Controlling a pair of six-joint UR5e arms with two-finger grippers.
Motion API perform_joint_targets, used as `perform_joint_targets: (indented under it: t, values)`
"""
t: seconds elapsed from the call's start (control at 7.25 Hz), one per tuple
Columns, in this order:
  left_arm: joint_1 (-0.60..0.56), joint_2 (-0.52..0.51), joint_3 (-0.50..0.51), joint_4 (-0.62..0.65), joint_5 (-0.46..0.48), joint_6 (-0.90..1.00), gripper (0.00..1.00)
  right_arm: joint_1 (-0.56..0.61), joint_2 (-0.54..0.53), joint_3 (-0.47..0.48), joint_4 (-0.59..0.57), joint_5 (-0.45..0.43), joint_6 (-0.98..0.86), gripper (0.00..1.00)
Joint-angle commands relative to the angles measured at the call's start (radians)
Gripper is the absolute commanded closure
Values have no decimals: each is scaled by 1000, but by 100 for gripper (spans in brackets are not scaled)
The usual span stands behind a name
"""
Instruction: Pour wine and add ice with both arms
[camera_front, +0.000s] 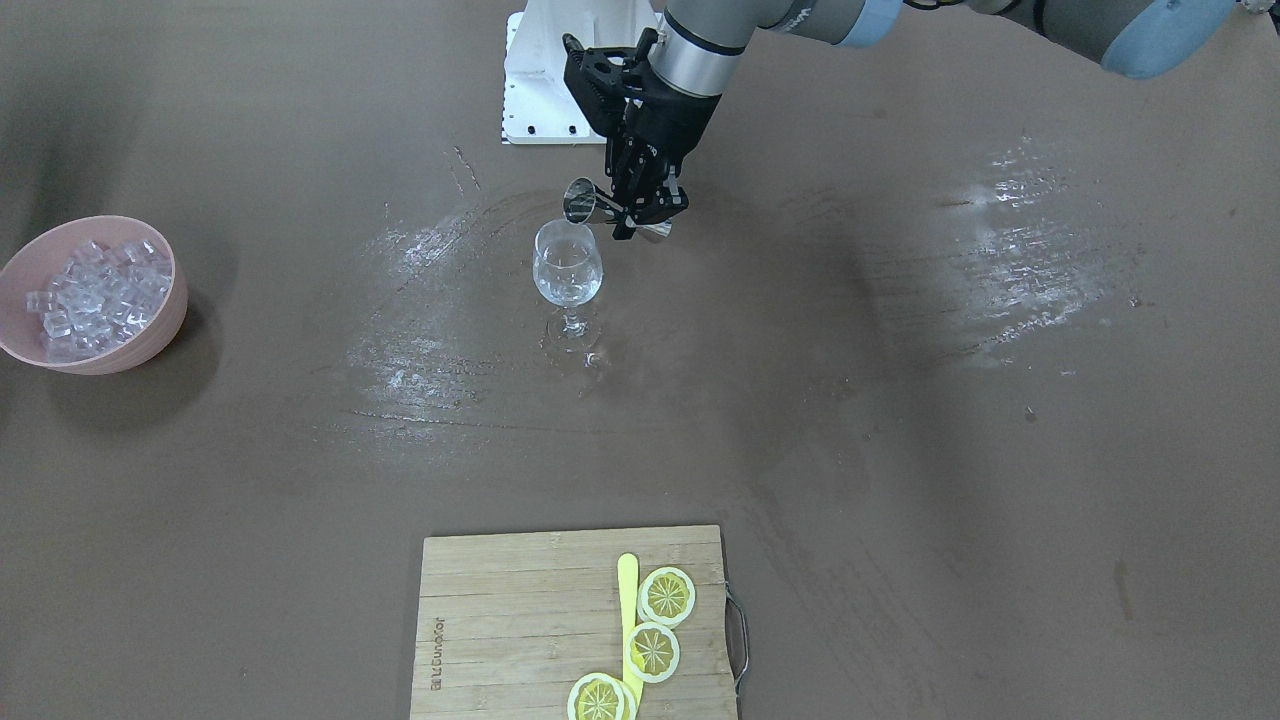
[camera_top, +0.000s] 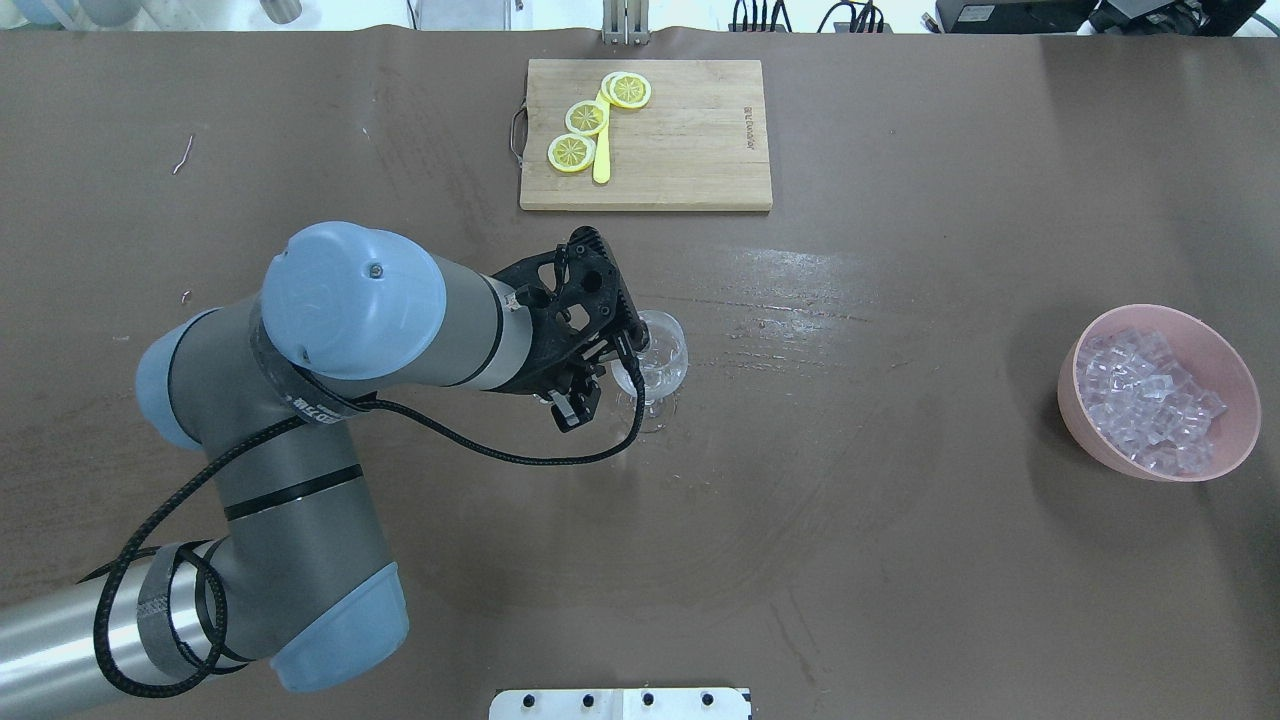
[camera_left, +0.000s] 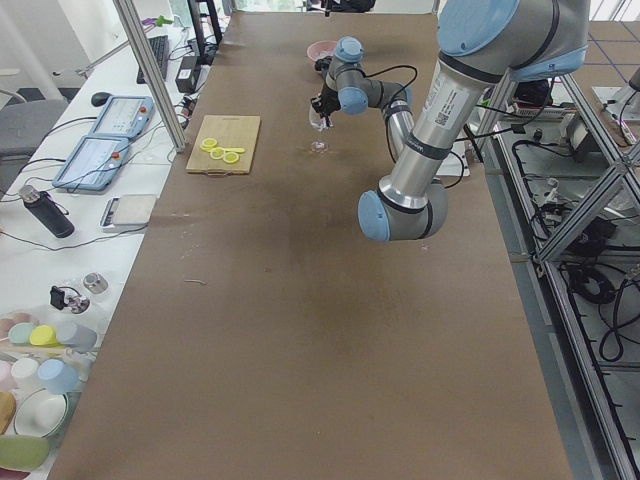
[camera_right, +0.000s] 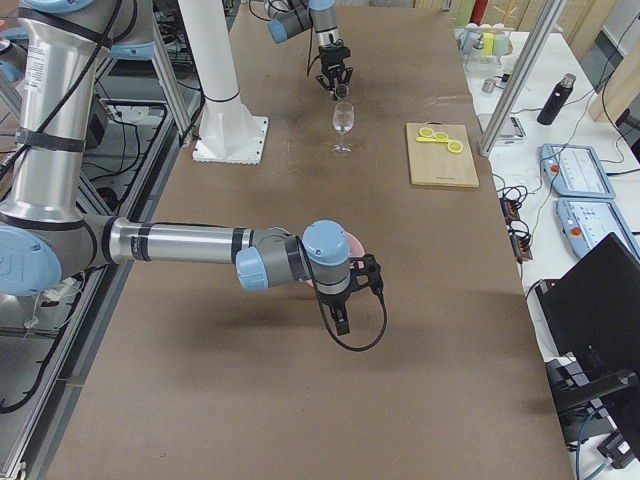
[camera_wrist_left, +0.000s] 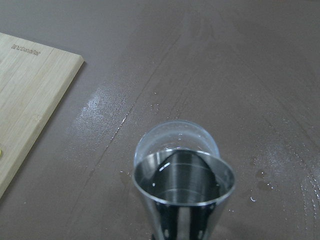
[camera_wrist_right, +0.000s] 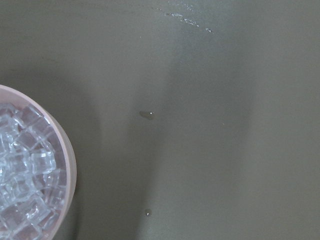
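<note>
My left gripper is shut on a small steel jigger, which it holds tilted just above the rim of a clear wine glass at the table's middle. From the left wrist, the jigger's mouth hangs over the glass, and a little clear wine glints inside the cup. A pink bowl of ice stands far off on the robot's right. My right gripper hovers beside that bowl; whether it is open or shut I cannot tell. Its wrist view catches the ice at the lower left.
A bamboo cutting board with lemon slices and a yellow knife lies across the table from the robot. The white pedestal base stands behind the glass. Wet streaks mark the brown tabletop.
</note>
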Motion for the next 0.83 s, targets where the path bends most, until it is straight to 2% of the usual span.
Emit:
perform_joint_targets:
  t: [0.0,0.69]
  values:
    - [-1,-16,-1,41,0,5,100,0,0,0,0,0,0,0]
    - [-6,-27,5,62,-2,5,100,0,0,-1,0,2,0,0]
